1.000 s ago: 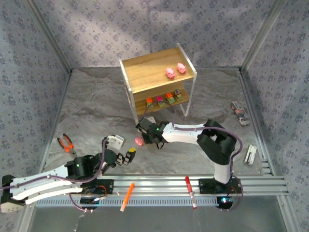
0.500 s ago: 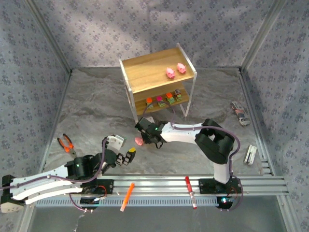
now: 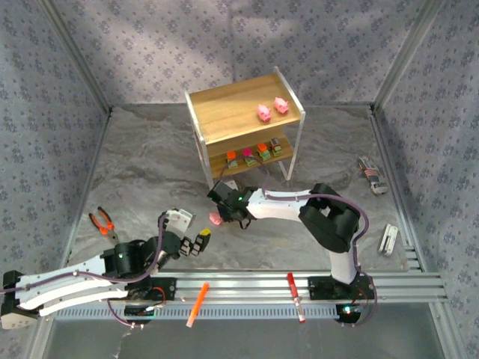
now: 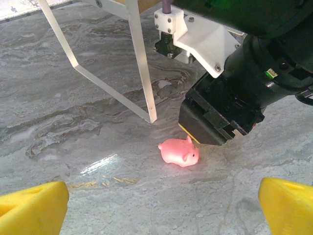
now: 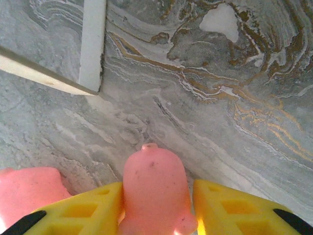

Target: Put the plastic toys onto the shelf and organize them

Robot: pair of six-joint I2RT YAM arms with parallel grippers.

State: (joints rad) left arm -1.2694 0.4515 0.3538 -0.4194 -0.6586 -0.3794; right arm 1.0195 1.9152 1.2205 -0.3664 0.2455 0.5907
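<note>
Right gripper (image 5: 156, 196) is down on the marbled grey table (image 5: 230, 98), just in front of the shelf (image 3: 239, 112). Its yellow pads (image 5: 230, 205) sit snug against both flanks of a pink pig (image 5: 154, 171), which is glossy, rounded and faintly speckled. We note a second pig (image 5: 27, 193) just outside one pad. Left gripper (image 4: 161, 210) is spread wide, holding nothing.
</note>
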